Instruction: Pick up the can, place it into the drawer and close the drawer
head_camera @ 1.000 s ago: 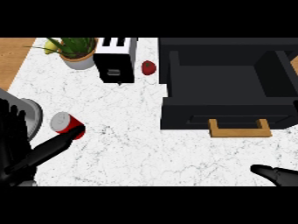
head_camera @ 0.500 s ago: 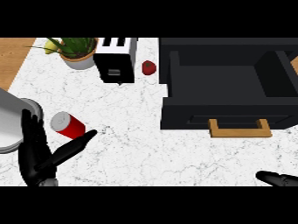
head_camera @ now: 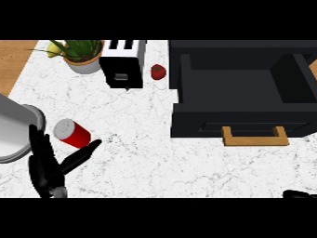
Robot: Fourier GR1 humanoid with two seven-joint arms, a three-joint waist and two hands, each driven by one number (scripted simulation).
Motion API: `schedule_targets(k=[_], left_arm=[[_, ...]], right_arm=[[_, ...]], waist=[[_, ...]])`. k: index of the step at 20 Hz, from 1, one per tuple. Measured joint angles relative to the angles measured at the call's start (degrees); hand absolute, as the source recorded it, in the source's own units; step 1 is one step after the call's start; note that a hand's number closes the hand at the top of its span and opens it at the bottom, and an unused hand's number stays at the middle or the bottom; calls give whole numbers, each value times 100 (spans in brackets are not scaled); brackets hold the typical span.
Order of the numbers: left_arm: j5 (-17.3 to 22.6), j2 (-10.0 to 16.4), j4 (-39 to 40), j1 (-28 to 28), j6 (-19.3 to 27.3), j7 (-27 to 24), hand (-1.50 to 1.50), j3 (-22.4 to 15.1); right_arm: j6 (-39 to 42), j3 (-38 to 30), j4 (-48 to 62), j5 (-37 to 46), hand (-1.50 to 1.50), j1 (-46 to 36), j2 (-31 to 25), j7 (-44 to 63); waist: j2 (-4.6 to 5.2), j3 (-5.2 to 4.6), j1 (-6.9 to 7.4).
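One can [head_camera: 72, 133] visible | right robot hand [head_camera: 306, 194] mostly cut off | drawer [head_camera: 202, 122] open

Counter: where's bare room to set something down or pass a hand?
Bare counter between the can and the drawer front; also the near strip below the drawer's handle, between left hand and right hand. Crowded: back row of plant, toaster and small red fruit.

Red can [head_camera: 73, 133] with silver top, black drawer [head_camera: 243, 118] with tan handle [head_camera: 254, 142], white grey-veined counter [head_camera: 161, 158].
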Motion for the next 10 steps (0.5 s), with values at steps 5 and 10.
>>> schedule_targets(k=[5, 10], left_arm=[[406, 21, 771, -173, -219, -583, -150, 270], [713, 47, 1499, -444, -409, -1040, -150, 499]], right_arm=[[67, -17, -141, 27, -150, 98, 76, 23], [142, -181, -218, -29, -150, 64, 26, 154]], waist=[[1, 1, 0], [1, 1, -2]])
